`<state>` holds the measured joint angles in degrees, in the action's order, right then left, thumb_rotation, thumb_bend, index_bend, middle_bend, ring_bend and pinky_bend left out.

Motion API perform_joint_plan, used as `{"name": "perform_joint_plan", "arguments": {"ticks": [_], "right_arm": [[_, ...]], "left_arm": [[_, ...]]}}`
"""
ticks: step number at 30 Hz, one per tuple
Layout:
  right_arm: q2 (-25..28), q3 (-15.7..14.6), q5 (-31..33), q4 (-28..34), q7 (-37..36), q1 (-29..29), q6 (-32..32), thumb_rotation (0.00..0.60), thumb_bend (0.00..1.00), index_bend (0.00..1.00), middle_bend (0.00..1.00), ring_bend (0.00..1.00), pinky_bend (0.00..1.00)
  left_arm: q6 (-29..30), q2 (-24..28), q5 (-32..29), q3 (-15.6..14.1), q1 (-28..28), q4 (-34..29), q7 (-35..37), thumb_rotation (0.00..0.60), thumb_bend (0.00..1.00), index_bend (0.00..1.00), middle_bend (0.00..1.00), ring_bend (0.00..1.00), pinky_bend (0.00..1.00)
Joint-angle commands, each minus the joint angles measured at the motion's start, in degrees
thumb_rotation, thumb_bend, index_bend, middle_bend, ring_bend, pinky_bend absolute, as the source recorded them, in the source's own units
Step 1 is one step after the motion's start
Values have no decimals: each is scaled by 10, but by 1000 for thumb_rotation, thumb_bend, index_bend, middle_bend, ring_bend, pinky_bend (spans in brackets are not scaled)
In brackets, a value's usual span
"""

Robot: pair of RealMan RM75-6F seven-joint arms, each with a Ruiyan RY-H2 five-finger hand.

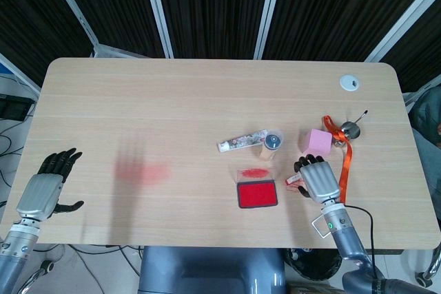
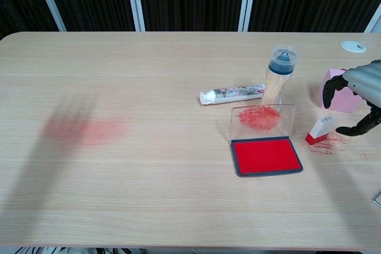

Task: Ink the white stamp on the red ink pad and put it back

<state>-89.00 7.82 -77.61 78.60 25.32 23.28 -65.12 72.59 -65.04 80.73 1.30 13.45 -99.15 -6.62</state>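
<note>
The small white stamp (image 2: 320,128) with a red base lies tilted on red ink smears, right of the red ink pad (image 2: 265,155); in the head view the stamp (image 1: 293,180) peeks out at the hand's left edge. The pad (image 1: 257,194) lies open, its clear lid (image 2: 262,119) standing up behind it. My right hand (image 1: 317,177) hovers just over and right of the stamp, fingers (image 2: 329,91) apart and curved, holding nothing. My left hand (image 1: 45,189) hovers open at the table's near-left edge, far from everything.
A pink cube (image 2: 339,96) stands behind the stamp. A bottle (image 2: 277,77) stands and a patterned tube (image 2: 232,94) lies behind the pad. An orange ribbon (image 1: 344,151), a metal cup (image 1: 352,129) and a metal frame (image 1: 328,222) sit near my right hand. A red smudge (image 2: 83,129) marks the left side.
</note>
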Motion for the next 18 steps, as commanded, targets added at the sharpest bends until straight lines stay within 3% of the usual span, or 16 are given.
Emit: {"name": "perform_joint_plan", "arguments": {"ticks": [1,18], "right_arm": [[-6,-1,5,-9,-3,3,3,600,280,479,374,292,371],[-37,-2,21,-46,-10,21,14,600,302,479,373,292,371]], "left_arm": [[-1,0,-1,0,0,0,0,600,4,0,0,0,0],[-10,1,-12,1,4,-3,-1,600,4,0,0,0,0]]}}
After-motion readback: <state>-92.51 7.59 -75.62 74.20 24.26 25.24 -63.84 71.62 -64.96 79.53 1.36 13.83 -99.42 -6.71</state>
